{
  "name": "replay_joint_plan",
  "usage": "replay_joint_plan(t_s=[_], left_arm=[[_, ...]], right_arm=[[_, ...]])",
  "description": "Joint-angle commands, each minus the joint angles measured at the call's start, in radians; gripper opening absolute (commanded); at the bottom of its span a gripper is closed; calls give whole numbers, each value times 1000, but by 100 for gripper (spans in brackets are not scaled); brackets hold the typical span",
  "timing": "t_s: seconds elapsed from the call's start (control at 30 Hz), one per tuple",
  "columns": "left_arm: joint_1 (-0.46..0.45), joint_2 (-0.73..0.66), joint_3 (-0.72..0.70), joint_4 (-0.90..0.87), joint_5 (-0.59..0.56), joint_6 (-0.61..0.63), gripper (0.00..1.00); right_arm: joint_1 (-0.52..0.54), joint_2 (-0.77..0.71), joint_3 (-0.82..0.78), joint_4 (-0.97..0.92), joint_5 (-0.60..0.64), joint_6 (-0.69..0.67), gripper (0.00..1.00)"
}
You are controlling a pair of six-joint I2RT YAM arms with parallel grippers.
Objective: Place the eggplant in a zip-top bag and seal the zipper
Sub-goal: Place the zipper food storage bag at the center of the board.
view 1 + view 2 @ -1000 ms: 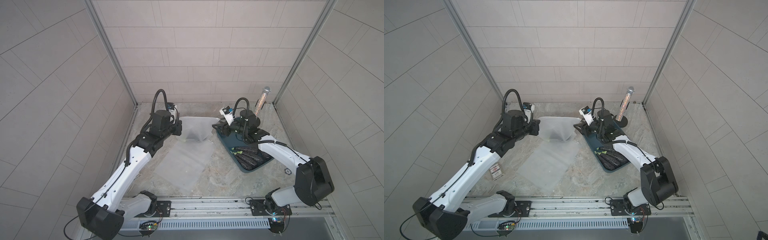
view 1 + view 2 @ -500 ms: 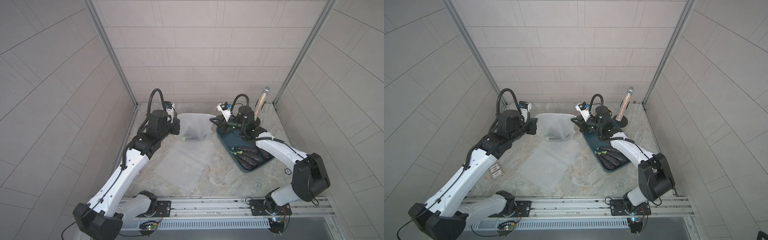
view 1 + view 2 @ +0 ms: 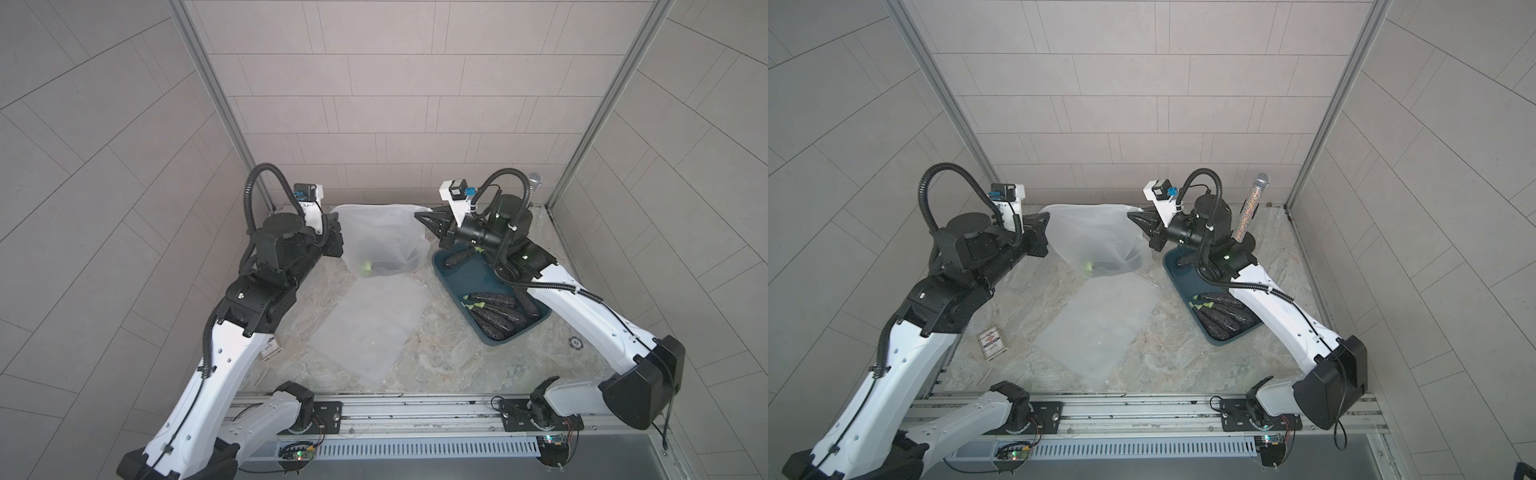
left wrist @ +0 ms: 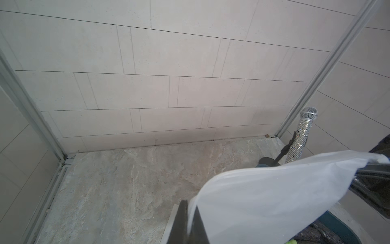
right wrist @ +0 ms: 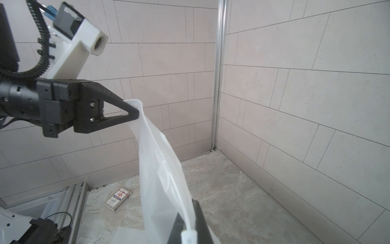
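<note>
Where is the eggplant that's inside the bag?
In both top views the eggplant sits at the bottom of the zip-top bag, which hangs between the left gripper and right gripper, beside the blue tray.

Frosted plastic bag (image 3: 380, 232), matt stone-look tabletop (image 3: 440, 357)

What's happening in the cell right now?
Both arms hold a zip-top bag up between them: the left hand pinches one top corner, the right hand the opposite one. One eggplant lies in the bag's bottom. More eggplants sit in the teal tray by the right arm, and a second bag lies flat on the table. Whether the zipper is closed cannot be told.
</note>
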Motion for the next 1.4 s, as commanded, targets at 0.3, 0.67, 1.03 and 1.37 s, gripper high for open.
replay_joint_plan(t_s=[0.3, 0.67, 1.03, 1.37], left_arm=[[151, -28, -52, -190, -139, -62, 0], [151, -165, -34, -322, -10, -25, 0], [151, -222, 4, -417, 174, -87, 0], [237, 9, -185, -184, -182, -75, 0]], right_arm=[[143, 279, 144, -89, 89, 29, 5], [262, 173, 91, -78, 74, 8, 0], [276, 67, 58, -73, 99, 50, 0], [237, 412, 313, -166, 242, 3, 10]])
